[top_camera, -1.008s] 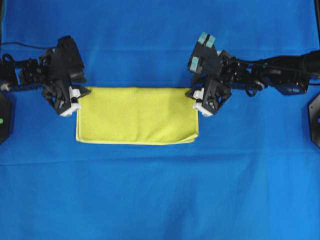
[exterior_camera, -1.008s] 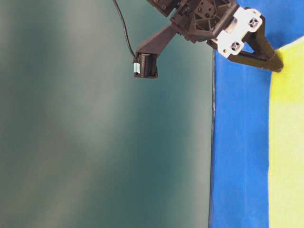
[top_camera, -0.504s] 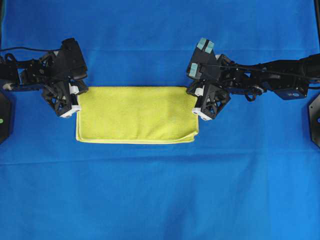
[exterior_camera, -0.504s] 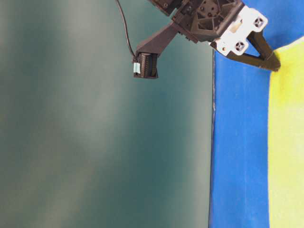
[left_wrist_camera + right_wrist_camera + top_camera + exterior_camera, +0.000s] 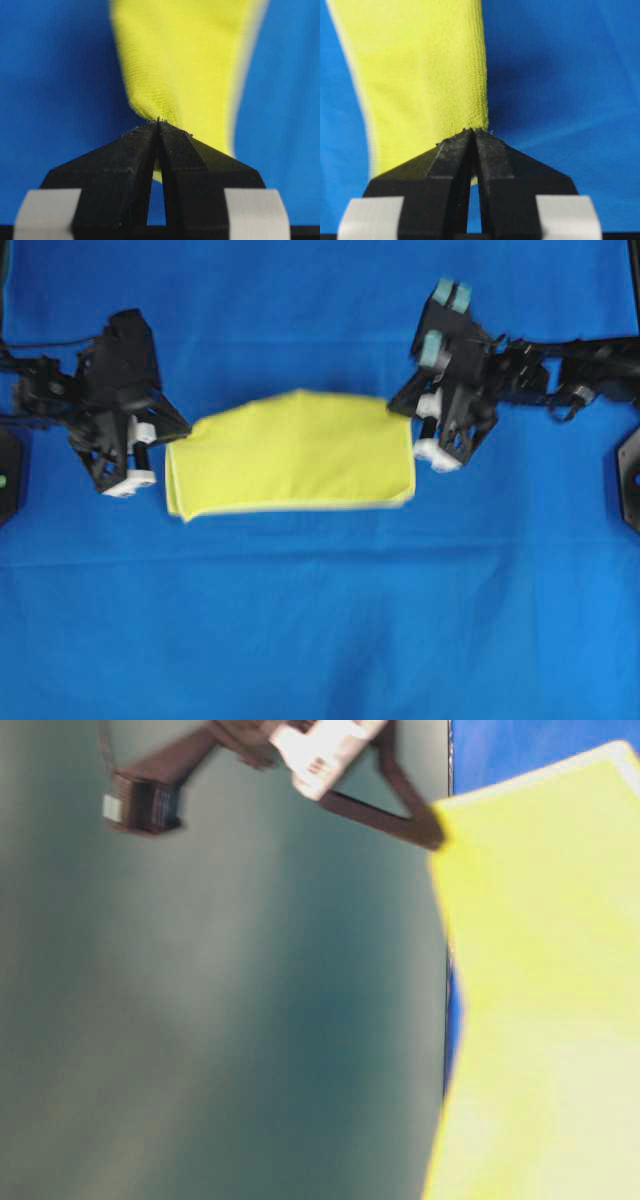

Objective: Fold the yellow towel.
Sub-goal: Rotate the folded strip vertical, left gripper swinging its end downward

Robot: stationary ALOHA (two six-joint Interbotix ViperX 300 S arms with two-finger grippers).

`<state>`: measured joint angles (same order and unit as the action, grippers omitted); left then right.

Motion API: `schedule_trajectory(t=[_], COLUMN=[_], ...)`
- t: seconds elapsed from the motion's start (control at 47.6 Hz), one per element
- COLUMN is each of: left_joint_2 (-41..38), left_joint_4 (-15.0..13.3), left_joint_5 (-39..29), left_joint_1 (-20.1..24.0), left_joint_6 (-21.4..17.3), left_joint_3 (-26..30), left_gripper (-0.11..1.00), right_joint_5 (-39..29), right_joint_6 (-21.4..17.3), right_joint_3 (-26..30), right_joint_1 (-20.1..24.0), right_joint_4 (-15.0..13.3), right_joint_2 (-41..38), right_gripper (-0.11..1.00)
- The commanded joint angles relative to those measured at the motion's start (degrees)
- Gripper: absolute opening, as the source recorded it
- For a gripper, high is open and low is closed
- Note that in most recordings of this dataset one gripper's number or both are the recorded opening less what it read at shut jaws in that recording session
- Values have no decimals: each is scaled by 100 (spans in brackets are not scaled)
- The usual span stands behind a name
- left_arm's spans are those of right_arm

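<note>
While both arms hang over the blue cloth (image 5: 320,620), we see the yellow towel (image 5: 295,452) stretched between them, already folded into a long band. Our left gripper (image 5: 158,125) is pinched tight on the towel's left end, its black fingers (image 5: 125,160) meeting with fabric caught at the tips. Our right gripper (image 5: 472,132) is clamped just the same on the right end, and the fuzzy weave runs up and away from its tips. From overhead, the towel's far edge bows upward in the middle, while its paler hem runs along the near edge. At table level the towel (image 5: 540,980) fills the right side as a broad yellow sheet (blurred, so we cannot read its folds there), with one gripper's fingers (image 5: 400,815) gripping its upper corner.
</note>
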<state>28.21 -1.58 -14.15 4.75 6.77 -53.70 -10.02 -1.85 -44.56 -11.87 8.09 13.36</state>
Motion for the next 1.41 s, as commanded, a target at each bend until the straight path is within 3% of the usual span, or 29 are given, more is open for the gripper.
schedule_trajectory(t=[0.0,0.336,0.567,0.714,0.903,1.196,1.385], left_joint_2=[281,264,-70,-712,-1608,-2839,-3138], left_joint_4=[0,0,0,0,9,9,0], left_joint_5=[9,123,958,1608,1934,2153,2232], left_joint_1=[-193,-360,-853,-1257,-1406,-1626,-1635], left_joint_6=[35,53,97,-35,-378,-747,-756], left_joint_3=[185,185,378,809,1564,2716,3006], left_gripper=[3,3,3,3,3,3,3], right_joint_5=[-88,-26,141,545,853,853,861], right_joint_6=[9,-18,-9,-9,88,88,88], right_joint_3=[123,0,-105,-35,272,1107,1266], right_joint_1=[18,-158,-853,-1283,-1714,-1854,-1863], right_joint_4=[-53,-88,-176,-360,-633,-993,-1020], right_joint_2=[439,650,650,615,308,-483,-686], right_gripper=[2,2,2,2,2,2,2])
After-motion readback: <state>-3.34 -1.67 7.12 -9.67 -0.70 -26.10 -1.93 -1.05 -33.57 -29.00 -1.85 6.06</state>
